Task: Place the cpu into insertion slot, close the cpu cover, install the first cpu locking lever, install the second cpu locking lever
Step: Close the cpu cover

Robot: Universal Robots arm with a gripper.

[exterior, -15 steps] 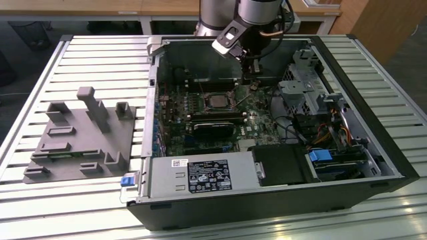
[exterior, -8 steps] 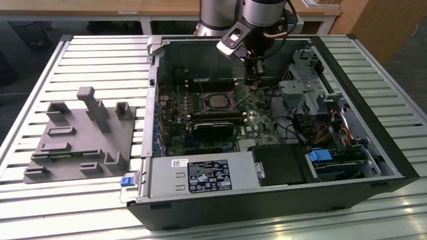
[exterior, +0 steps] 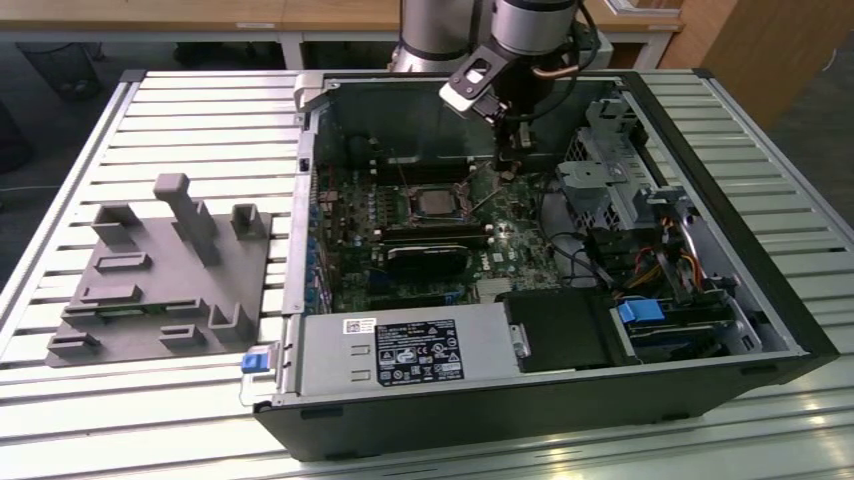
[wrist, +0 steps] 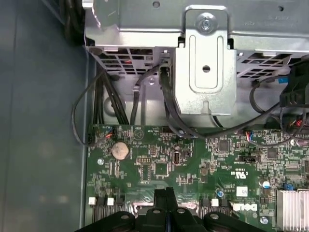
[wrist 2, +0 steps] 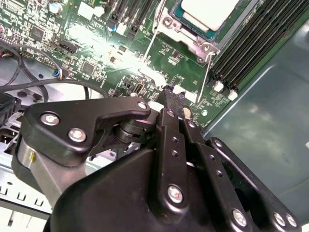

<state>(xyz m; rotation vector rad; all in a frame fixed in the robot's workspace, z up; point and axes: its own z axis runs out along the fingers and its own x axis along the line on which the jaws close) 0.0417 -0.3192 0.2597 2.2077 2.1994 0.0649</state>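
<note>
The cpu (wrist 2: 208,10), silvery-grey on top, lies in the insertion slot (exterior: 434,203) on the green board. The cpu cover (wrist 2: 199,44) is a silver frame lying around the chip. Two thin wire locking levers, one (wrist 2: 148,47) and the other (wrist 2: 206,72), stick out from the socket's corners. My gripper (exterior: 509,176) hangs inside the case, just to the exterior view's right of the socket. Its black fingers (wrist 2: 170,99) are pressed together with nothing between them, a little above the board beside the levers. In the first wrist view the gripper (wrist: 165,192) points at the board's edge.
The open computer case (exterior: 787,300) lies on a slatted table. Long black memory slots (exterior: 427,240), a power supply (exterior: 400,352), a drive cage (exterior: 614,165) and loose cables (wrist: 96,96) crowd the inside. A grey fixture block (exterior: 160,270) stands at the exterior view's left.
</note>
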